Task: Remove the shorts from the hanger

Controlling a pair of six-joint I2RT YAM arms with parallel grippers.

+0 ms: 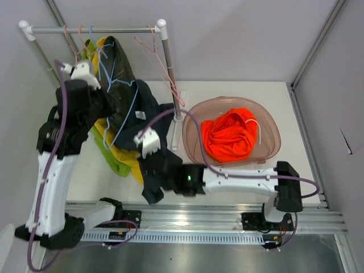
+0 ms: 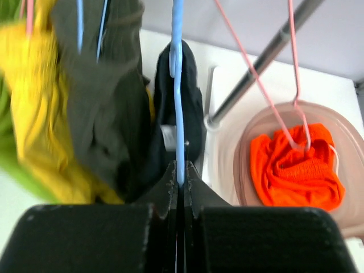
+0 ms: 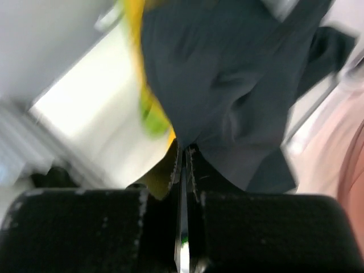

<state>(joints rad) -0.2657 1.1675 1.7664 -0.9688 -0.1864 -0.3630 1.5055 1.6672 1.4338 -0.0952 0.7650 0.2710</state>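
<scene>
Black shorts (image 1: 149, 111) hang from a blue hanger (image 2: 178, 85) and trail down to the table's front. My left gripper (image 1: 84, 69) is shut on the blue hanger's wire, as the left wrist view (image 2: 180, 173) shows. My right gripper (image 1: 152, 169) is shut on the black shorts' cloth (image 3: 227, 85), low down near the front edge. Dark olive-grey shorts (image 1: 116, 62), yellow shorts (image 1: 129, 158) and lime green shorts (image 1: 111, 156) hang on the rack's left side. Orange shorts (image 1: 230, 135) lie in the bowl.
A translucent brown bowl (image 1: 193, 116) stands at the right of the table. The rack's rail (image 1: 114, 29) runs along the back left, with its post (image 1: 168, 68) beside the bowl. Empty pink hangers (image 1: 154, 57) hang near the post.
</scene>
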